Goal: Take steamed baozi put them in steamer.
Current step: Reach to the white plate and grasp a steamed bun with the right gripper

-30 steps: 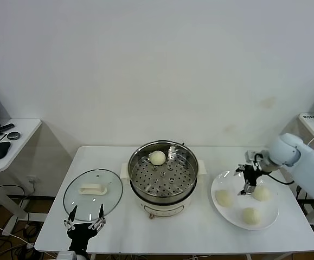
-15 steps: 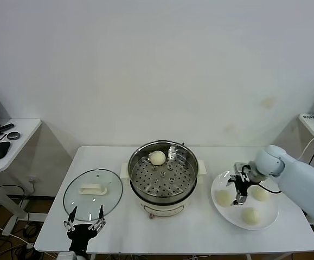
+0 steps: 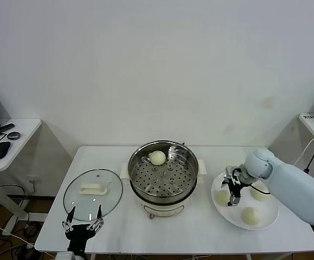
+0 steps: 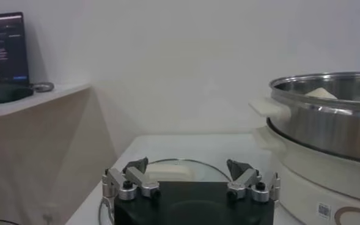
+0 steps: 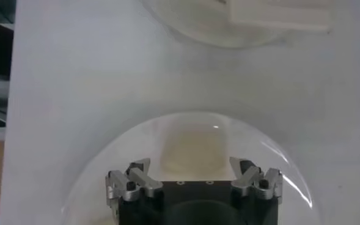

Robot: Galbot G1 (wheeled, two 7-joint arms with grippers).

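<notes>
On the white counter the steel steamer sits in the middle on its cream base, one steamed baozi already lying on the perforated tray at the far side; to the robot's right a white plate carries three more buns, one nearest the steamer, one at the front, one at the far right; the right gripper hangs just above the bun nearest the steamer, fingers spread wide and holding nothing, the bun showing between them in the wrist view; the left gripper waits at the counter's near edge beside the glass lid, fingers likewise released and empty.
</notes>
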